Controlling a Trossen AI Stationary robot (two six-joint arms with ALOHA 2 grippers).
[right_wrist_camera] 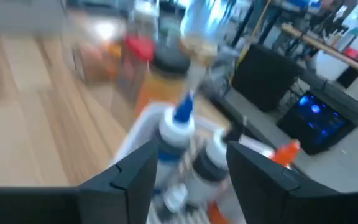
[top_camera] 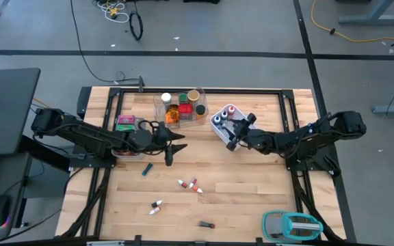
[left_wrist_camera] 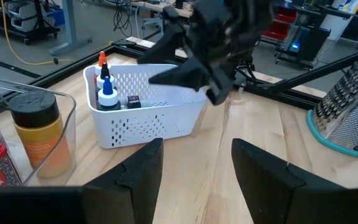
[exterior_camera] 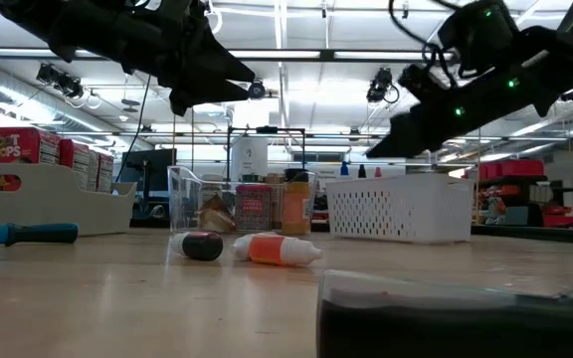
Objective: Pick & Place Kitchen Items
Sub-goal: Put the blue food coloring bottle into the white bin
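Two arms reach toward the middle of the counter [top_camera: 252, 205] in my high view. The left end effector [top_camera: 172, 143] hangs over bare wood just in front of the clear tray [top_camera: 161, 113], while the right end effector [top_camera: 237, 131] sits over the near edge of the white mesh basket [top_camera: 219, 128]. The tray holds short jars with white, green, red and black lids; a pink box [top_camera: 125, 124] lies in the grey bin [top_camera: 120, 154] under the left arm. Loose on the wood I see a blue bottle [top_camera: 146, 169], three small vials [top_camera: 190, 184] near the centre, another vial [top_camera: 156, 207] closer to the front, and a dark one [top_camera: 206, 224] at the front edge. The teal-and-grey gadget [top_camera: 291, 225] rests in the front right corner.

From the low view, both arms hang clear above the surface. A black-capped piece [exterior_camera: 203, 246] and an orange vial [exterior_camera: 272, 250] lie side by side before the tray, the blue bottle off to one side.

In the left wrist view, my left end effector's fingers [left_wrist_camera: 138, 174] stand apart with nothing between them (only wood beyond). The basket ahead holds small bottles with blue, black and orange tips, and the right arm's dark fingers hover over it.

The right wrist view is smeared, but its fingers [right_wrist_camera: 129, 171] are spread, empty, directly above the bottles standing in the basket.
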